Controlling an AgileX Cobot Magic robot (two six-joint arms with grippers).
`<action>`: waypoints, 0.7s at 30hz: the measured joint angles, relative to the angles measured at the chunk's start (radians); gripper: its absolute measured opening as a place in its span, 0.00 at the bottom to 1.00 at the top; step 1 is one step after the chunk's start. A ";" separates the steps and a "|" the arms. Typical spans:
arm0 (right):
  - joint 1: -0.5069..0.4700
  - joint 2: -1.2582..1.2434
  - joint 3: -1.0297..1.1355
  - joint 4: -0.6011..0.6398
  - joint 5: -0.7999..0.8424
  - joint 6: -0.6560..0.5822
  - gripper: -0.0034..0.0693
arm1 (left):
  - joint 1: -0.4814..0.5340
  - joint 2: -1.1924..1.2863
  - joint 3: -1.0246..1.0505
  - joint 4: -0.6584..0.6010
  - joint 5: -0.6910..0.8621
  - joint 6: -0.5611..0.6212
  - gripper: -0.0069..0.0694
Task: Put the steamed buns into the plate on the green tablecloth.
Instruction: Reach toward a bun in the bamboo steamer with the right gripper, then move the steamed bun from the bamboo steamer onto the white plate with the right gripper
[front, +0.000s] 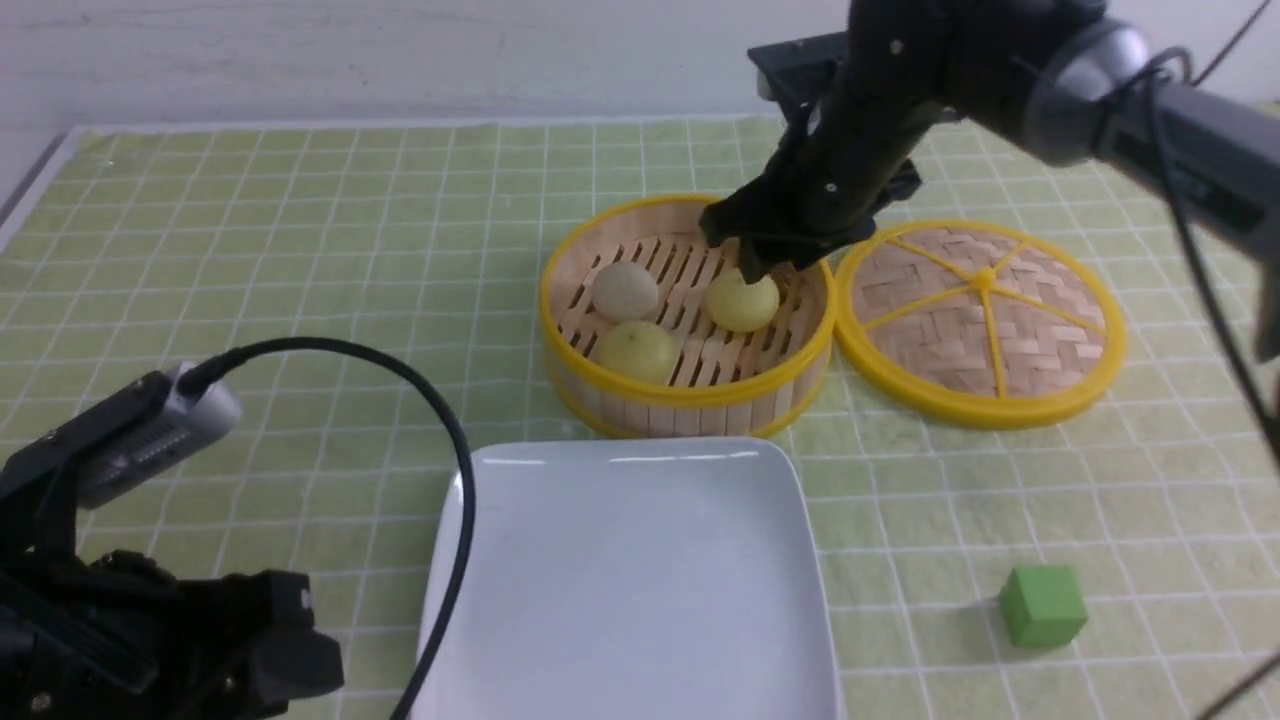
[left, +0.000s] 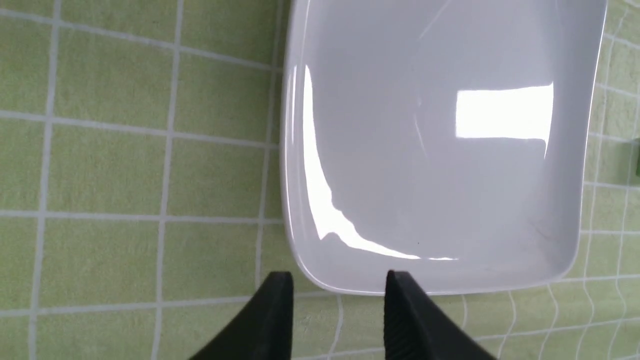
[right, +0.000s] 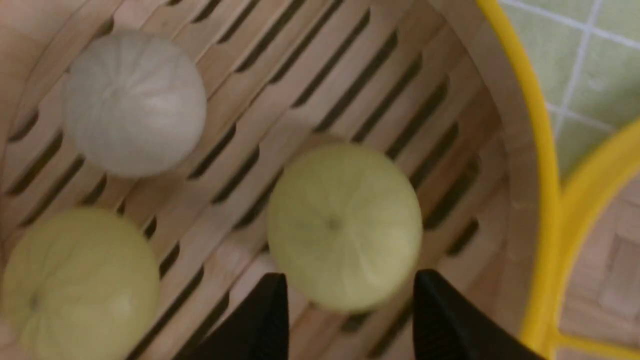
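Three steamed buns lie in the bamboo steamer: an off-white one (front: 626, 290) (right: 135, 102), a pale yellow one (front: 636, 350) (right: 80, 285) and a second yellow one (front: 742, 300) (right: 345, 225). My right gripper (front: 760, 265) (right: 350, 280) reaches down toward the steamer, open, its fingertips above either side of the near edge of that second yellow bun. The white square plate (front: 630, 580) (left: 440, 175) sits empty on the green tablecloth (front: 250, 250), in front of the steamer. My left gripper (left: 340, 280) hangs open and empty at the plate's left edge.
The yellow-rimmed steamer basket (front: 690, 395) stands behind the plate. Its woven lid (front: 985, 320) lies flat just right of it. A green cube (front: 1043, 605) rests on the cloth at the front right. The left arm's black cable (front: 440, 420) arches over the plate's left edge.
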 joint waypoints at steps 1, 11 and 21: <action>0.000 0.000 -0.009 0.000 0.000 0.000 0.52 | 0.000 0.000 0.000 0.000 0.000 0.000 0.47; 0.011 0.036 -0.235 0.078 0.233 -0.042 0.06 | 0.000 0.000 0.000 0.000 -0.006 0.000 0.47; 0.205 -0.299 0.460 0.136 0.119 0.013 0.08 | 0.000 0.000 0.000 0.003 -0.042 0.000 0.47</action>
